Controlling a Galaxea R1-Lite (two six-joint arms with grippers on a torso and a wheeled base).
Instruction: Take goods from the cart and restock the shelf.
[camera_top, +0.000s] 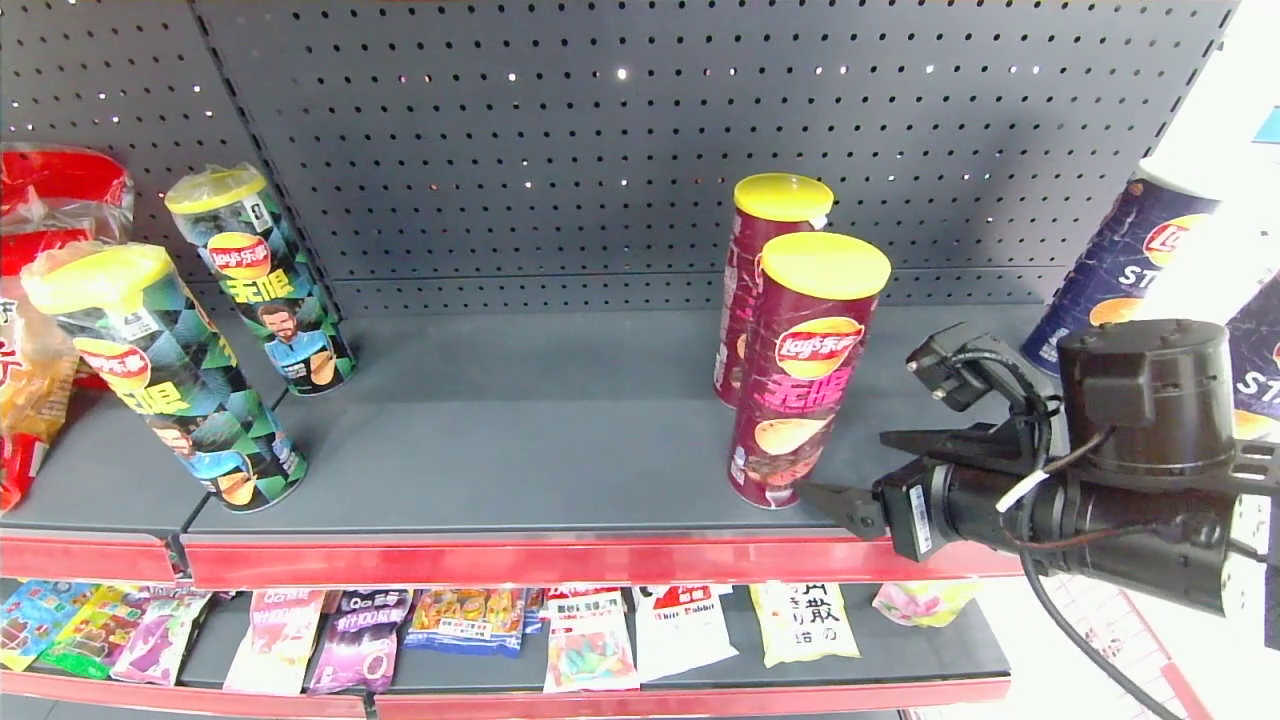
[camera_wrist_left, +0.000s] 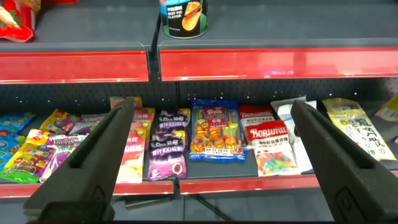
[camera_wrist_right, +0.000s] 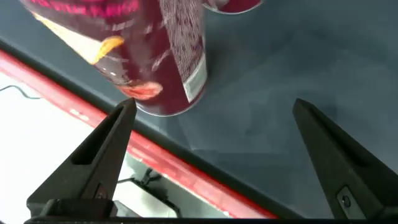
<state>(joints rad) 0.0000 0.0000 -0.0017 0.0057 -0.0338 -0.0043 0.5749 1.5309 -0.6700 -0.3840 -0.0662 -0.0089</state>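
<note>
The right gripper (camera_top: 845, 463) hangs wide open and empty at the front edge of the shelf (camera_top: 520, 430), just beside the front maroon chip can (camera_top: 805, 370), with a second maroon can (camera_top: 765, 260) behind it. The left gripper (camera_wrist_left: 211, 104), equally open and empty, faces snack bags (camera_wrist_left: 214, 130) on the lower shelf (camera_wrist_left: 261, 185)

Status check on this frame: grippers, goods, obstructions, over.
Both open, empty: left gripper facing lower snack packets, right gripper beside front maroon yellow-lidded chip can. Can upright, ungripped, near red edge of grey shelf. Close behind it, twin maroon can.
</note>
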